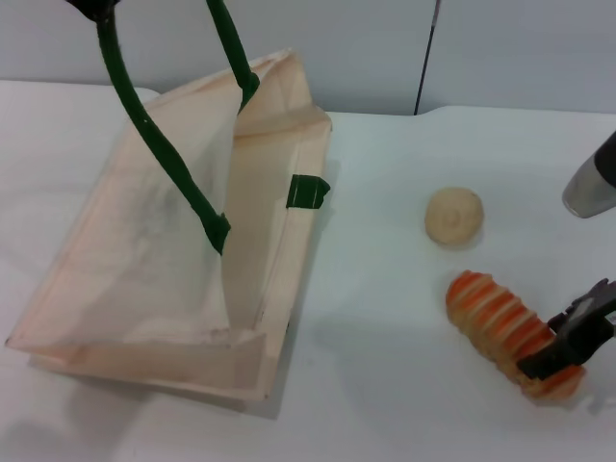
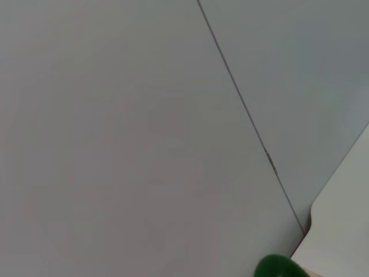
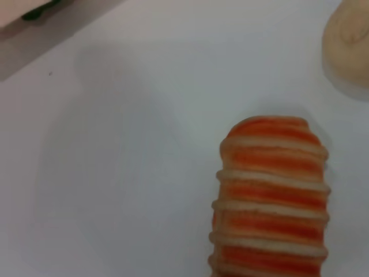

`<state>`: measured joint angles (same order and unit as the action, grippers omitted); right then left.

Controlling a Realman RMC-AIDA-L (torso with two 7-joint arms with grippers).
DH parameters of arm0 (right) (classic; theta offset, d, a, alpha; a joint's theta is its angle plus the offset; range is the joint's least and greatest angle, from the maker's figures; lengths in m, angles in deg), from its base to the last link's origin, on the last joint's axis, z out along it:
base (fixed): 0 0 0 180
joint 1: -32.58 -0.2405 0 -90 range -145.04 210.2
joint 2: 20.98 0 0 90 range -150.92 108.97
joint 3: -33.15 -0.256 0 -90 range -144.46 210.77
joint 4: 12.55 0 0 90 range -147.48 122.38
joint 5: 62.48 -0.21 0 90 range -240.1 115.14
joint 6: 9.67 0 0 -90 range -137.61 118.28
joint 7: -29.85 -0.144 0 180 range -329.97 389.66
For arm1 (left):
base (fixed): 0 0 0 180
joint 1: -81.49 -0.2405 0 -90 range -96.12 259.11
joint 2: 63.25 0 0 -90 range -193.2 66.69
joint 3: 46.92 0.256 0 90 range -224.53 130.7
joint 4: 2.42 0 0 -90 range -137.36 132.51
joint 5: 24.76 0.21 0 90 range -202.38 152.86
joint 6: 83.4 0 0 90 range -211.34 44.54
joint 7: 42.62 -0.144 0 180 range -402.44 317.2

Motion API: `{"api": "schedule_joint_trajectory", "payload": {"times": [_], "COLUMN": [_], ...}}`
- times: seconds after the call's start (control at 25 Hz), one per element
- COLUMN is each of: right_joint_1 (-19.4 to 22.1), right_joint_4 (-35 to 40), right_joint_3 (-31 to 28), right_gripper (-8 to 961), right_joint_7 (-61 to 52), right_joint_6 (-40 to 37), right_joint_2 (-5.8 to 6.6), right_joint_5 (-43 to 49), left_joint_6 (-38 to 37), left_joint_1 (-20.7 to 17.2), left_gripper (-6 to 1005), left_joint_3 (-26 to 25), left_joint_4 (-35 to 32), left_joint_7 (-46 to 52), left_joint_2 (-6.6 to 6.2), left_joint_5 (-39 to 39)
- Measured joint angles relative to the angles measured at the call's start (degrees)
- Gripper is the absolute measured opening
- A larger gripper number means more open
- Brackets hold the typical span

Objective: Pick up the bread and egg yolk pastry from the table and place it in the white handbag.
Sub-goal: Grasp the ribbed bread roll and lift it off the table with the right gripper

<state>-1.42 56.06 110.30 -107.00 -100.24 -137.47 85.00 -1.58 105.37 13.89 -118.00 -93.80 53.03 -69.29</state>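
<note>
Touching bread's [image 1: 508, 330] end: right hand [image 1: 568, 346]

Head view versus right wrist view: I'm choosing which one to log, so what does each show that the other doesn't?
Only the head view shows the whole white handbag, its green handles lifted at the top left, and the right gripper at the bread's near end. Only the right wrist view shows the bread's ridges up close. Both show the bread, the egg yolk pastry and the table.

Ridged bread [image 1: 500, 322] (matt), cloth handbag [image 1: 164, 260]
</note>
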Motion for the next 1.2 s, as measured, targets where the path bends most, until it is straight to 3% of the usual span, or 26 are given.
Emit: {"api": "schedule_joint_trajectory", "payload": {"times": [0.84,1.2], "right_joint_1": [-1.24,-0.94], "right_joint_4": [-4.37,-4.00], "right_joint_3": [-0.16,-0.62], "right_gripper": [782,622], "right_joint_7": [0.00,0.12], "right_joint_6": [1.71,1.97], "right_joint_2": [0.03,0.04], "right_joint_5": [0.18,0.12], "left_joint_6": [0.00,-0.01], "left_joint_1": [0.10,0.02], "left_gripper": [124,123], "left_joint_3": [0.20,0.06], "left_joint_4": [0.44,0.44], "left_joint_7": [-0.15,-0.24], "left_joint_2": [0.09,0.09], "left_joint_5": [0.05,0.05]}}
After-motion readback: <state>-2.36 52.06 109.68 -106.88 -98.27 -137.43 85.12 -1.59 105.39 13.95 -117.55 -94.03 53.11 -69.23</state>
